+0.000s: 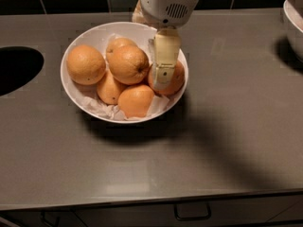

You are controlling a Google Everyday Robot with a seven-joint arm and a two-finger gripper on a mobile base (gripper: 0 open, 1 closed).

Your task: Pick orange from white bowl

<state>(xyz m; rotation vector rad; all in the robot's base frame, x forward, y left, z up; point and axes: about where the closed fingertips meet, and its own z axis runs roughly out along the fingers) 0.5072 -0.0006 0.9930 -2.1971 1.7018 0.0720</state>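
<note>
I see the tabletop [227,141] carrying the white bowl [90,37], my hand [161,79] above it, and a second bowl [294,27] at the right edge.

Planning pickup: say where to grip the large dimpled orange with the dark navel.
Take the large dimpled navel orange across its middle, from above: it sits topmost, neighbouring oranges crowding its sides. The pale hand hangs beside it, over the glossy white bowl.
</note>
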